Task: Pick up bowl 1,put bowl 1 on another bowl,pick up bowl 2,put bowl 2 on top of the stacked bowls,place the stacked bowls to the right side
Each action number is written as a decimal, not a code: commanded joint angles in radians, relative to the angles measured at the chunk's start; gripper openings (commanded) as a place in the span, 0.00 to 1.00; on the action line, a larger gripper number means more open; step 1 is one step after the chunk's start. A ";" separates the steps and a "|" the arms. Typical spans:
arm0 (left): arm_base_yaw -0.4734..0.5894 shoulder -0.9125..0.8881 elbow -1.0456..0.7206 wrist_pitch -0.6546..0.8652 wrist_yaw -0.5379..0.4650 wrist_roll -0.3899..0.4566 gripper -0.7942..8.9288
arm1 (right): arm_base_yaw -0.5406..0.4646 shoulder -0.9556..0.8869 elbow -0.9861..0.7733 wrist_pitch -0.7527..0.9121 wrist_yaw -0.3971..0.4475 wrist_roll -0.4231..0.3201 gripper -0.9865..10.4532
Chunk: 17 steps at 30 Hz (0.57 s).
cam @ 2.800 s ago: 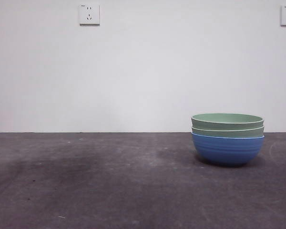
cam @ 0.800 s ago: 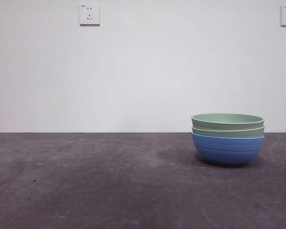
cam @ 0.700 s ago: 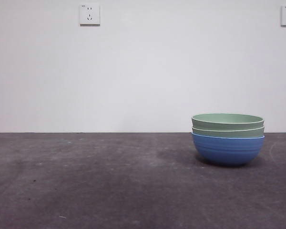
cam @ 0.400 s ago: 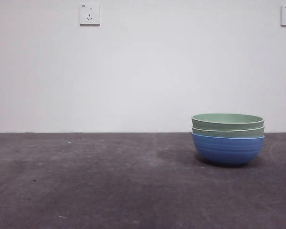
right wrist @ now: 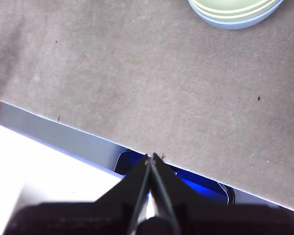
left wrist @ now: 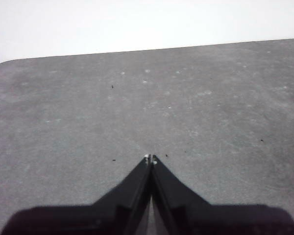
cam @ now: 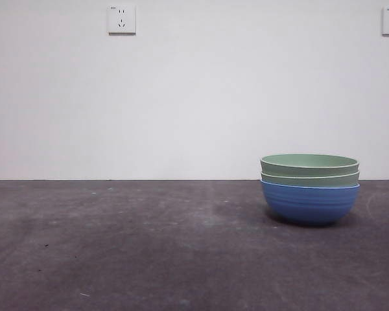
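Note:
The stacked bowls (cam: 310, 188) stand on the right side of the grey table: a blue ridged bowl (cam: 310, 203) with two pale green bowls (cam: 309, 164) nested inside, their rims showing as green bands. The right wrist view catches only an edge of the stack (right wrist: 235, 12), well away from my right gripper (right wrist: 151, 157), which is shut and empty above the table's edge. My left gripper (left wrist: 150, 159) is shut over bare table with nothing near it. Neither arm shows in the front view.
A white wall with two sockets (cam: 121, 19) rises behind the table. The table's edge (right wrist: 78, 128) runs just under my right gripper, with a blue object (right wrist: 196, 185) below it.

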 commanded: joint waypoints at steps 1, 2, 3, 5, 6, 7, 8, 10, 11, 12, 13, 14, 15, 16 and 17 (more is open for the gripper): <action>0.004 -0.003 -0.015 0.000 -0.002 -0.010 0.08 | 0.002 -0.001 -0.006 0.002 0.003 -0.005 0.09; 0.004 -0.003 -0.015 0.000 -0.002 -0.010 0.08 | 0.002 -0.001 -0.006 0.002 0.003 -0.005 0.09; 0.004 -0.003 -0.015 0.000 -0.002 -0.010 0.08 | 0.002 -0.001 -0.006 0.002 0.003 -0.005 0.09; 0.004 -0.003 -0.015 0.000 -0.002 -0.010 0.08 | 0.002 -0.001 -0.006 0.002 0.003 -0.005 0.09; 0.004 -0.003 -0.015 -0.001 -0.002 -0.010 0.08 | 0.002 -0.001 -0.006 0.002 0.003 -0.005 0.09; 0.004 -0.003 -0.015 0.000 -0.002 -0.010 0.08 | 0.002 -0.001 -0.006 0.002 0.003 -0.005 0.09; 0.004 -0.003 -0.015 0.000 -0.002 -0.010 0.08 | 0.002 -0.001 -0.006 0.002 0.003 -0.005 0.09; 0.004 -0.003 -0.015 -0.001 -0.002 -0.010 0.08 | 0.002 -0.001 -0.006 0.002 0.003 -0.005 0.09; 0.004 -0.003 -0.015 0.000 -0.002 -0.010 0.08 | 0.002 -0.001 -0.006 0.002 0.003 -0.005 0.09; 0.004 -0.003 -0.015 0.000 -0.002 -0.010 0.08 | 0.001 -0.002 -0.006 0.002 0.004 -0.005 0.09; 0.004 -0.003 -0.015 0.000 -0.002 -0.010 0.08 | -0.007 -0.007 -0.006 0.010 0.011 -0.031 0.09; 0.004 -0.003 -0.015 0.000 -0.002 -0.010 0.08 | -0.024 -0.024 -0.006 0.023 0.037 -0.079 0.09; 0.004 -0.003 -0.015 0.000 -0.002 -0.010 0.08 | -0.041 -0.042 -0.006 0.039 0.058 -0.099 0.09; 0.004 -0.003 -0.015 0.000 -0.002 -0.010 0.08 | -0.065 -0.061 -0.010 0.074 0.076 -0.113 0.09; 0.004 -0.003 -0.015 0.000 -0.002 -0.010 0.08 | -0.090 -0.087 -0.017 0.126 0.077 -0.121 0.09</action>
